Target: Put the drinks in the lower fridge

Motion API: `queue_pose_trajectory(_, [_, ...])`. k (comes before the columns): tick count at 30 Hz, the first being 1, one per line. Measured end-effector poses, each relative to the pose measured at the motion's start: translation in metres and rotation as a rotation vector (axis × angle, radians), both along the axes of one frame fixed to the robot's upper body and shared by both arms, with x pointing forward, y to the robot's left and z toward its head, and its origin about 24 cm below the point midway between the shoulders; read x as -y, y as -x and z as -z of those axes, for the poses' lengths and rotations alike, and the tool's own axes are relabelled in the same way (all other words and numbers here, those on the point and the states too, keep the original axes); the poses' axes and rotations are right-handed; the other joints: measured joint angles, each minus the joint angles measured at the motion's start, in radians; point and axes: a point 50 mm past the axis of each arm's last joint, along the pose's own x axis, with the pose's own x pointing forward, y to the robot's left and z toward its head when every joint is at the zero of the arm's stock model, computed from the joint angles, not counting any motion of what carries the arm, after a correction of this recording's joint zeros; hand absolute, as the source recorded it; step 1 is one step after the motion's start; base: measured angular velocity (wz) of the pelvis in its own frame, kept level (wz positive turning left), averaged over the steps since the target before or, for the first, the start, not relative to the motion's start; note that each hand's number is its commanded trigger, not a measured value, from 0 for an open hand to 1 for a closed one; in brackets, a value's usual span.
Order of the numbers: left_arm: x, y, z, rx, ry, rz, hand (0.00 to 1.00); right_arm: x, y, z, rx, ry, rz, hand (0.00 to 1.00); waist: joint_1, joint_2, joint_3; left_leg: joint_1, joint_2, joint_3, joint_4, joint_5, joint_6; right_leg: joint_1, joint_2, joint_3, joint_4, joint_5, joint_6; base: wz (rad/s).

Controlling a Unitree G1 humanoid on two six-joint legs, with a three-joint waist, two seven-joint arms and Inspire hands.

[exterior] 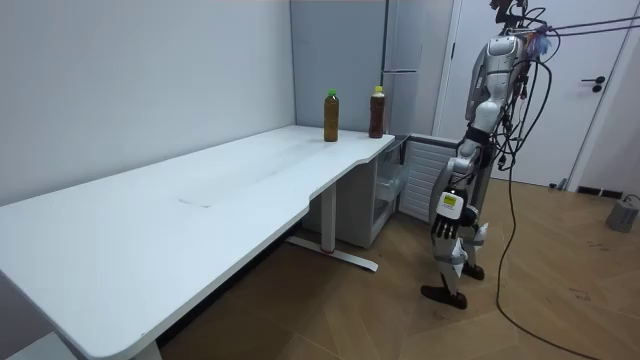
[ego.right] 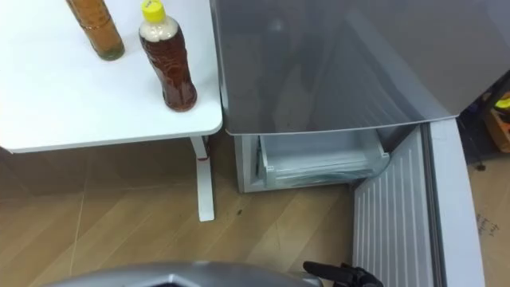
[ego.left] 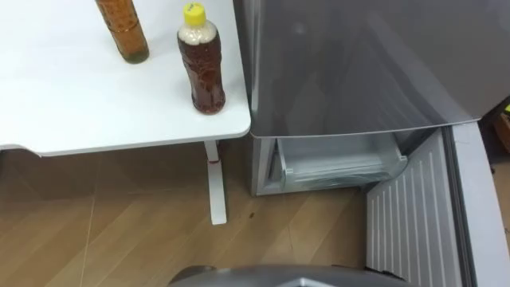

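We stand facing the fridge [ego.left: 358, 64], with the white table [ego.left: 64, 96] butting up against its side on our left. The lower door [ego.left: 410, 207] is swung open toward us on the right, its ribbed inner face showing. Behind it the pale drawer [ego.left: 339, 167] of the lower compartment is in view, and we see no bottle in it.

Both drinks are on the table, so no drink is in the lower fridge yet. The yellow-capped bottle [ego.left: 201, 64] stands upright near the table's corner, close to the fridge wall. The second bottle [ego.left: 123, 32] stands upright just beyond it, further left and further from the edge. The two are near each other but apart.

The coming move turns on this: the bottles lie ahead and to our left, up on the tabletop, with their long axes vertical. The yellow-capped one is the closer to us and to the open compartment.

In the room view the left hand [exterior: 448, 212] hangs low beside the thigh, well below the tabletop and well apart from either bottle. We judge it the nearer hand, since the table is on its side. It is spread open. A dark shape at the bottom of the right eye view we take for the right hand [ego.right: 343, 276], low by the door, and its state is unclear.
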Motion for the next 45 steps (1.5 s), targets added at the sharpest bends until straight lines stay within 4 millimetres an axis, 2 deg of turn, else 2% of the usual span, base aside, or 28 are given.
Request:
queue_pose_trajectory(11, [0.001, 0.005, 0.000, -0.011, -0.002, -0.004, 0.00, -0.001, -0.004, 0.000, -0.014, 0.037, -0.062, 0.00, 0.001, -0.004, 0.0027, 0.000, 0.002, 0.004, -0.001, 0.000, 0.000, -0.001, 0.002, 0.007, -0.002, 0.001, -0.001, -0.01])
queue_pose_trajectory(19, [0.001, 0.003, 0.000, 0.034, -0.049, -0.101, 0.00, -0.001, 0.000, 0.001, -0.014, 0.047, -0.030, 0.00, -0.001, 0.004, 0.0042, 0.013, 0.002, -0.001, -0.001, -0.002, -0.002, 0.016, 0.004, 0.003, -0.005, 0.001, -0.001, 0.00])
queue_pose_trajectory(24, [-0.003, -0.004, -0.002, 0.107, -0.109, -0.237, 0.00, 0.000, 0.001, 0.001, -0.016, 0.053, -0.023, 0.00, -0.003, 0.009, 0.0042, 0.000, 0.000, -0.012, 0.001, -0.001, -0.002, 0.014, 0.004, -0.014, -0.010, 0.001, -0.001, 0.06])
queue_pose_trajectory(31, [-0.017, -0.017, -0.008, 0.289, -0.212, -0.672, 0.00, 0.000, 0.002, 0.001, -0.013, 0.051, -0.023, 0.00, 0.001, 0.007, 0.0026, 0.010, -0.001, -0.009, -0.005, 0.002, -0.004, 0.017, 0.003, -0.014, -0.019, 0.001, -0.002, 0.01])
queue_pose_trajectory(34, [-0.023, -0.020, -0.011, 0.338, -0.250, -0.753, 0.00, 0.000, 0.003, 0.001, -0.009, 0.055, -0.020, 0.00, 0.002, 0.006, 0.0032, 0.028, -0.002, -0.007, -0.020, 0.002, -0.004, 0.032, 0.002, -0.015, -0.020, 0.001, -0.001, -0.02])
queue_pose_trajectory(37, [-0.032, -0.035, -0.020, 0.446, -0.292, -0.805, 0.00, 0.002, 0.003, 0.000, 0.003, 0.063, -0.032, 0.00, 0.012, 0.011, 0.0008, 0.037, -0.002, -0.001, -0.033, 0.004, -0.006, 0.033, 0.001, -0.014, -0.019, 0.001, -0.001, -0.06])
queue_pose_trajectory(39, [-0.039, -0.054, -0.031, 0.569, -0.330, -0.806, 0.00, 0.003, 0.004, 0.000, 0.014, 0.068, -0.036, 0.00, 0.029, 0.012, -0.0005, 0.038, -0.002, 0.000, -0.036, 0.005, -0.006, 0.032, 0.001, -0.015, -0.019, 0.001, -0.002, 0.00])
queue_pose_trajectory(45, [-0.051, -0.087, -0.059, 0.794, -0.452, -0.856, 0.00, 0.003, 0.003, -0.001, 0.024, 0.079, -0.046, 0.00, 0.028, 0.016, -0.0040, 0.039, -0.003, -0.012, -0.037, 0.005, -0.007, 0.031, 0.001, -0.033, -0.018, 0.002, -0.002, 0.04])
